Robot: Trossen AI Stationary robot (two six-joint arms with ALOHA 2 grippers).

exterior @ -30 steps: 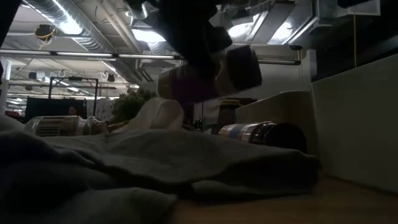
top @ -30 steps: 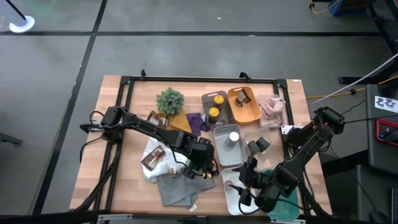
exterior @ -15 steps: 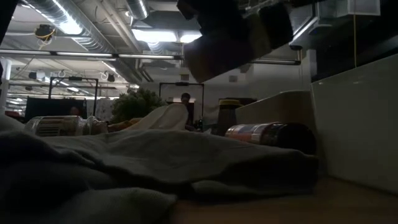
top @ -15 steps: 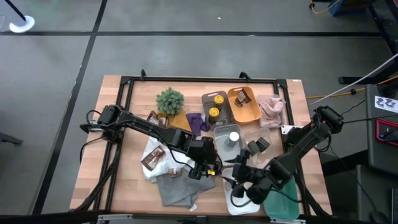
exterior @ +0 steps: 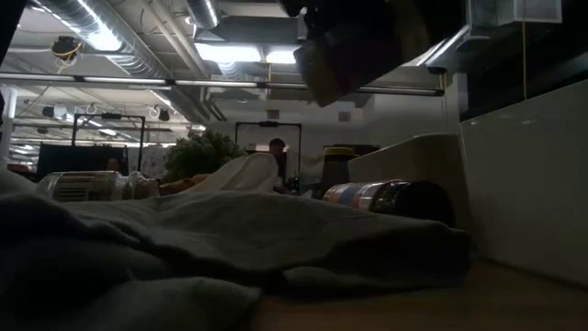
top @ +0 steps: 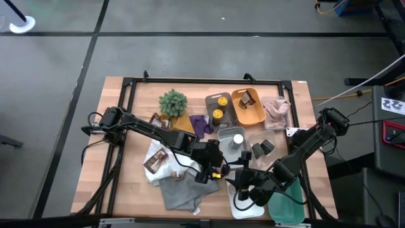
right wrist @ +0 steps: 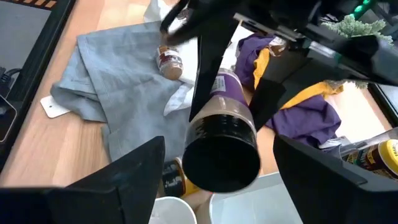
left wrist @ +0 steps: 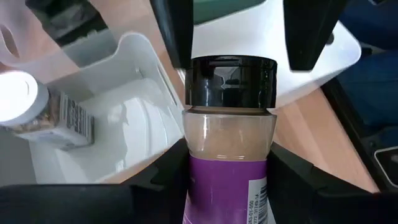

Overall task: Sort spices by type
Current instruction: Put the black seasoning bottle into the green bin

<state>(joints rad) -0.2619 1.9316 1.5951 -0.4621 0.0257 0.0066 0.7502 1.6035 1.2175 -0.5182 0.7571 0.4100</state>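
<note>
We are in a lab or workshop hall — an open industrial room, not a home. Looking level across the table, we see a bare ceiling with exposed ducts and long strip lights, and a person standing far back. From above, the wooden table with its black frame stands on a grey concrete floor marked with dark lines — cables trail off past the table's right edge.

Left gripper hovering beside the white tray, right gripper reaching over the near white tray, yellow-topped tins sitting in a grey tray.
</note>
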